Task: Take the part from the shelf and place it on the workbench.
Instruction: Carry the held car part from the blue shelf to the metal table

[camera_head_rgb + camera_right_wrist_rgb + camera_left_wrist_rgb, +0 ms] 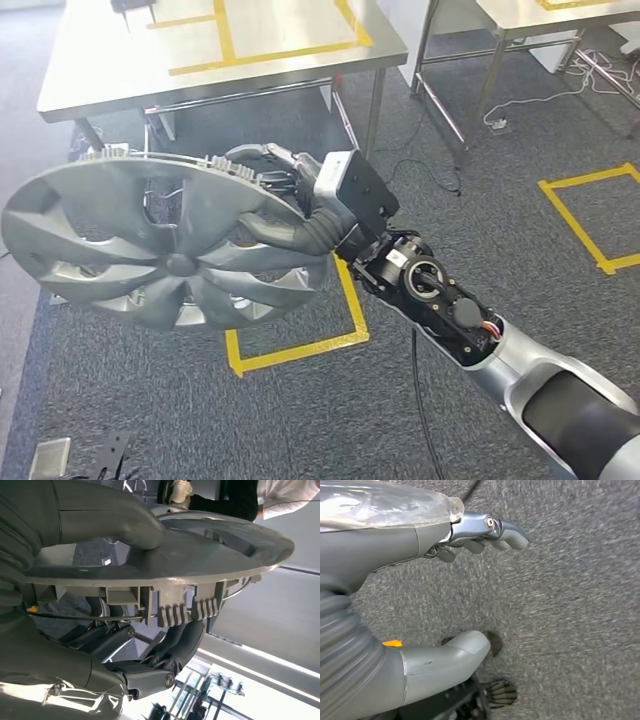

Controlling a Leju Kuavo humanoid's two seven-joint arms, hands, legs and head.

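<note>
While the right hand [290,190] grips the grey hubcap [158,250] by its rim, thumb on the face and fingers [177,640] under the clips, held over the carpet short of the bench [113,70], it looks light, stiff, broad, prone to tipping; left hand [433,580] holds nothing, fingers loosely apart

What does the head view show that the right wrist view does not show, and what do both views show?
The head view alone shows the steel workbench with yellow tape on it, the yellow tape squares on the carpet, and the wheel cover's spoked face held out over the floor.

The right wrist view alone shows the rim from the side: the thumb lies on the face, the darker fingers press the clips under the rim. A person's sleeve is behind.

Both show the right hand gripping the wheel cover at its rim.
</note>
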